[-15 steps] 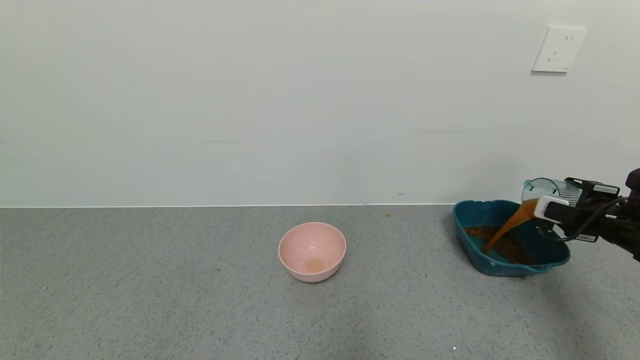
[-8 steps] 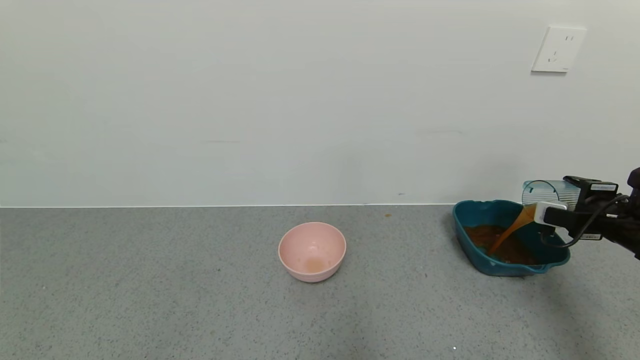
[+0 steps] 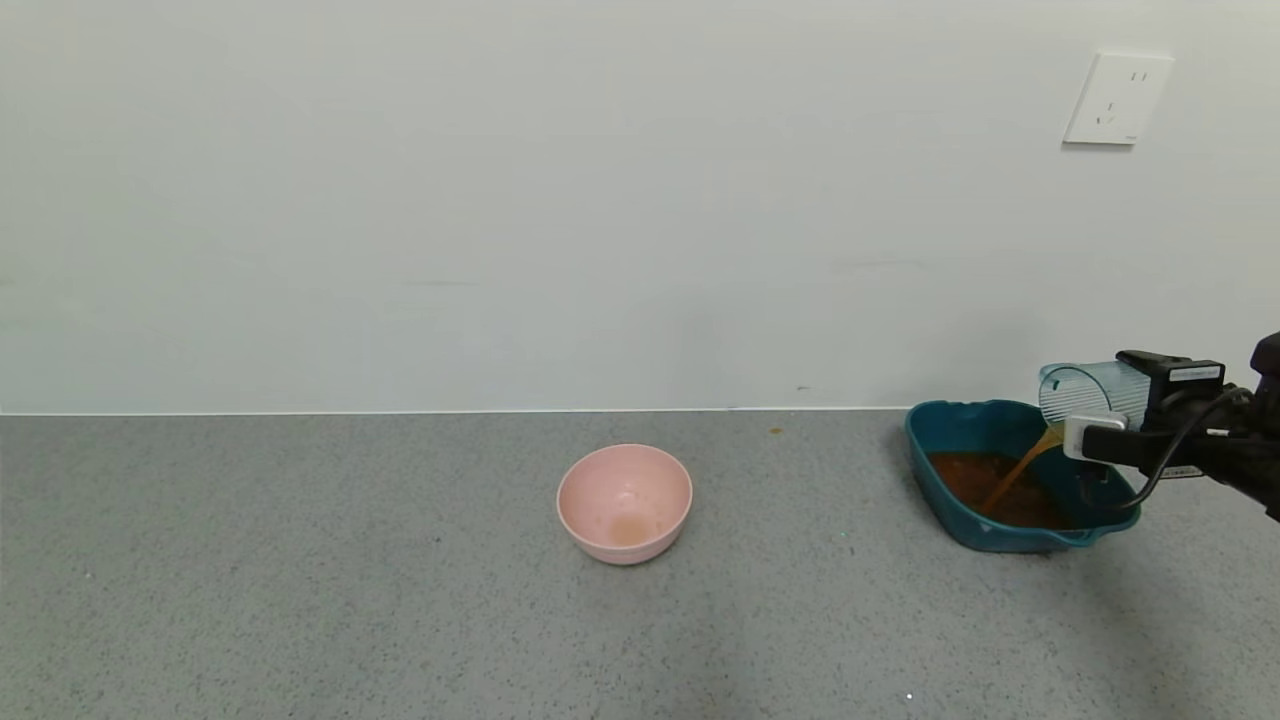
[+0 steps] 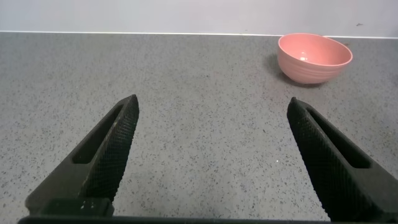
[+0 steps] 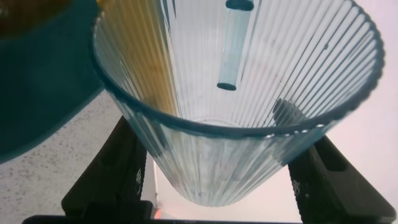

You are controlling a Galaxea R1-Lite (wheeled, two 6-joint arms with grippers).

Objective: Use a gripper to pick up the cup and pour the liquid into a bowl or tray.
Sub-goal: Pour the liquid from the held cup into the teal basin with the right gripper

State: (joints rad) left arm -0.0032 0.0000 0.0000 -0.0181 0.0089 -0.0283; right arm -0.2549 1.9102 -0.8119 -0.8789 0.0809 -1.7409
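Observation:
My right gripper (image 3: 1135, 410) is shut on the ribbed blue-green cup (image 3: 1090, 390) and holds it tipped on its side over the right end of the dark teal basin (image 3: 940, 505). A thin stream of orange-brown liquid (image 3: 1018, 470) runs from the cup's rim into the pool in the basin. In the right wrist view the cup (image 5: 236, 106) sits between the two black fingers (image 5: 115, 180), with a streak of liquid (image 5: 140, 50) along one inner wall. My left gripper (image 4: 211, 162) is open and empty over bare floor; it is not in the head view.
A round pink bowl (image 3: 624, 503) stands mid-floor, left of the basin, with a faint stain at its bottom; it also shows in the left wrist view (image 4: 314, 57). A white wall with a socket (image 3: 1117, 98) runs behind. The surface is grey speckled (image 3: 300, 580).
The stream has thinned and the pool in the basin has grown. My right gripper has tipped the cup's mouth a little lower. The left arm has not moved.

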